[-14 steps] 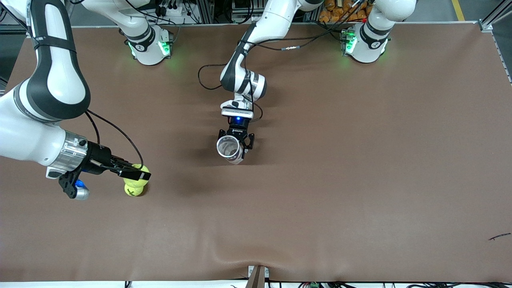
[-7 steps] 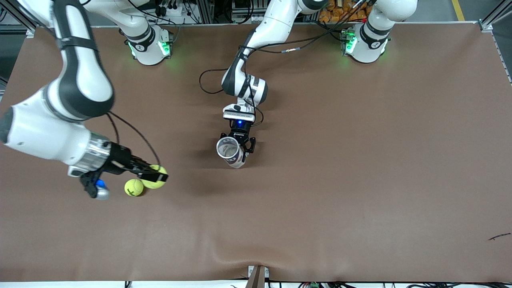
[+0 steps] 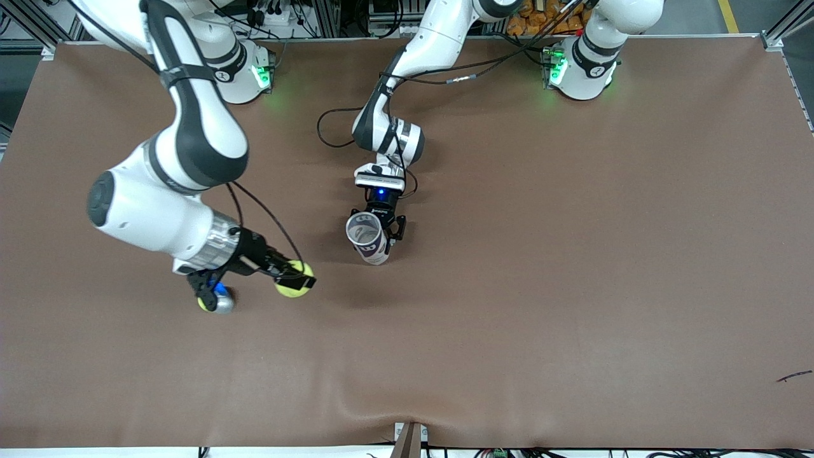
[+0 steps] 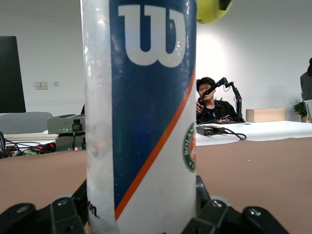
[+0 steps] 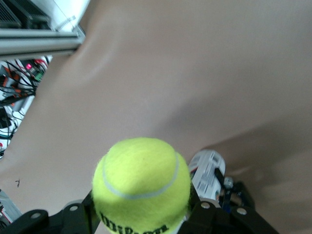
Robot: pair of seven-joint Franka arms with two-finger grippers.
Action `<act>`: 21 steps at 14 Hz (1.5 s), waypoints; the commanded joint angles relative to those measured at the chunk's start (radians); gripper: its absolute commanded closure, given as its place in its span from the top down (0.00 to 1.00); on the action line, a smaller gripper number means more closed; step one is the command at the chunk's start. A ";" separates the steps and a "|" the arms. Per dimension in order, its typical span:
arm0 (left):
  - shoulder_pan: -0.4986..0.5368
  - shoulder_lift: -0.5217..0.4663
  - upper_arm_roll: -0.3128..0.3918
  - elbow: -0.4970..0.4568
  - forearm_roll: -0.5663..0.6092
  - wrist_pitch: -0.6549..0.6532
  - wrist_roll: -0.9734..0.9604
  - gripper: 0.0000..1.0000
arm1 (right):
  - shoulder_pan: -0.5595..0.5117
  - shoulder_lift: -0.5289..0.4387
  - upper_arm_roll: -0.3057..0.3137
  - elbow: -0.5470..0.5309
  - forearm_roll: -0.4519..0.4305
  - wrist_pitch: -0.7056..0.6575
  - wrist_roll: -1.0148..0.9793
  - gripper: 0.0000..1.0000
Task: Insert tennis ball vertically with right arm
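My right gripper [image 3: 294, 276] is shut on a yellow-green tennis ball [image 3: 294, 284] and carries it over the brown table, a short way from the can toward the right arm's end. In the right wrist view the ball [image 5: 141, 183] fills the space between the fingers [image 5: 73, 214], with the can [image 5: 207, 174] close by. My left gripper [image 3: 376, 224] is shut on a white-and-blue tennis ball can [image 3: 367, 238], held upright mid-table with its open mouth up. The can [image 4: 141, 117] fills the left wrist view, and the held ball [image 4: 210, 9] shows above it.
A second tennis ball [image 3: 203, 305] lies on the table under the right wrist, mostly hidden by the wrist camera [image 3: 220, 301]. A black cable [image 3: 327, 127] loops from the left arm. A metal bracket [image 3: 410, 439] sits at the table's nearest edge.
My right arm has swung toward the can with the tennis ball, leaving the second ball on the table. The left arm barely shifted; the can stands a little straighter.
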 commanded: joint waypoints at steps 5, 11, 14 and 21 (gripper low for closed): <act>0.004 0.008 -0.001 0.002 0.075 -0.020 -0.193 0.82 | 0.080 -0.101 -0.014 -0.114 0.006 -0.170 0.140 0.00; 0.004 0.007 -0.002 0.000 0.092 -0.020 -0.193 0.83 | 0.140 -0.084 -0.014 -0.124 0.006 -0.176 0.266 0.00; 0.005 0.007 -0.002 0.000 0.092 -0.020 -0.195 0.83 | 0.158 -0.060 -0.013 -0.122 0.006 -0.133 0.269 0.00; 0.014 0.007 -0.002 -0.001 0.106 -0.031 -0.195 0.83 | 0.174 -0.023 -0.013 -0.116 0.009 -0.113 0.288 0.00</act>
